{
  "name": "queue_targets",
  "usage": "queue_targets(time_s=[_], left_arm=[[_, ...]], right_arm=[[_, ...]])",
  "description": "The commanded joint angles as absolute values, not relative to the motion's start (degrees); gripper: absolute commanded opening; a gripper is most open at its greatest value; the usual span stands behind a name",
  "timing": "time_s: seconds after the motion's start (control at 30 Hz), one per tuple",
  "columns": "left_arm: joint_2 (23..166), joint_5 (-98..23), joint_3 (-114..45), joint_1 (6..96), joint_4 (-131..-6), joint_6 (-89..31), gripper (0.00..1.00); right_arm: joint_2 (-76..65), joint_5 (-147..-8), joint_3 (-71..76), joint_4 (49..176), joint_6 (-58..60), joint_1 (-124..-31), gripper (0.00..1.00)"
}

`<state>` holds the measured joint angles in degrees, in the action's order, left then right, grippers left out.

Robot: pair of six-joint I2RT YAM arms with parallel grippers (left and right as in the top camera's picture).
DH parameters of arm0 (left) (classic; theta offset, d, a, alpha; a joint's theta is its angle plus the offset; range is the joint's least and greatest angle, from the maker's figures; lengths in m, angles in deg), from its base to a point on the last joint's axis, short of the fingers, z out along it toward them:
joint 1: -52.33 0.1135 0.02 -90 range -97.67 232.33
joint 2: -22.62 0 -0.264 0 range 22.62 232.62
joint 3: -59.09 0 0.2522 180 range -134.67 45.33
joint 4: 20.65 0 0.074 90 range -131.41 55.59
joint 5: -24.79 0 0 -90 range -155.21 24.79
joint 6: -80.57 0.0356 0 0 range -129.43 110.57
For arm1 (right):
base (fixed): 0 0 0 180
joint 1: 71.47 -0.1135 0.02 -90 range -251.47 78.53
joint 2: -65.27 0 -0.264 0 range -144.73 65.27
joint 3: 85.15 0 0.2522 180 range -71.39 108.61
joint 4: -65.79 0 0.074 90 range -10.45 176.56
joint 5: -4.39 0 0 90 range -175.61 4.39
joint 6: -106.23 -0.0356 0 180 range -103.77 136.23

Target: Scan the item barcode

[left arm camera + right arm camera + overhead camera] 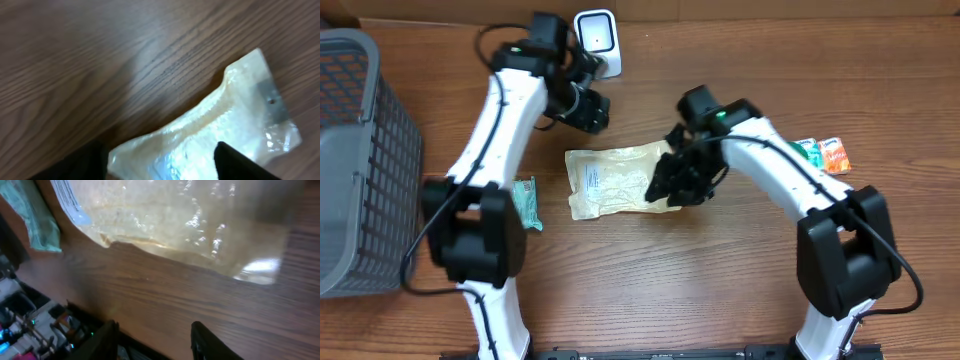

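Two white-and-black arms are rising nearest the overhead camera, one from each side of the near edge of the wooden table (720, 290). One grey mesh basket (360, 160) is sitting at the far left. One cream plastic pouch (615, 180), the item to be scanned, is lying flat at the middle of the table, between the two arms. One white scanner (596, 40) is standing at the far edge, beyond the pouch. Three small packets are lying about: a teal packet (526, 200) beside the left arm's base link, and a green packet (808, 150) and an orange packet (836, 155) side by side on the right.

The left claw (588, 110) is hanging between the scanner and the pouch's far edge; its dark fingers (235, 162) are standing apart and gripping nothing, with the pouch showing on the wood beneath them. The right claw (678, 185) is hovering over the pouch's right end, its fingers (207, 340) also parted with nothing between them; they are not touching the pouch.

The left arm is stretching far forward and bending inward at the wrist. The right arm is arching up and leaning left towards the middle.
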<state>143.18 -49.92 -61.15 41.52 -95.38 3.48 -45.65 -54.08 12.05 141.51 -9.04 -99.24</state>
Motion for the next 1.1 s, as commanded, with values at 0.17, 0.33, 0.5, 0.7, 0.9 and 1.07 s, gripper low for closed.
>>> queue_targets(time_s=[0.17,0.33,0.5,0.7,0.9,1.07], left_arm=[[149.0,-50.8,-61.0,40.0,-92.6,7.1,0.38],[149.6,-50.8,-61.0,39.9,-92.1,3.6,0.21],[150.9,-50.8,-60.8,39.9,-92.9,-0.3,0.15],[153.8,-50.4,-60.8,39.2,-95.6,-2.6,0.12],[155.7,-50.4,-60.8,37.1,-99.4,-2.6,0.11],[155.7,-50.1,-60.8,35.3,-102.5,-3.6,0.10]], right_arm=[[-45.3,-59.4,2.6,128.8,-29.0,-106.6,0.17],[-45.3,-65.8,-4.1,119.4,-36.6,-107.7,0.04],[-45.3,-69.8,-4.6,115.7,-37.8,-107.7,0.04],[-45.3,-75.9,-4.6,111.7,-38.0,-107.5,0.14],[-45.3,-78.1,-4.6,106.9,-38.0,-105.1,0.27],[-45.3,-73.8,-4.6,102.3,-35.7,-101.9,0.27]])
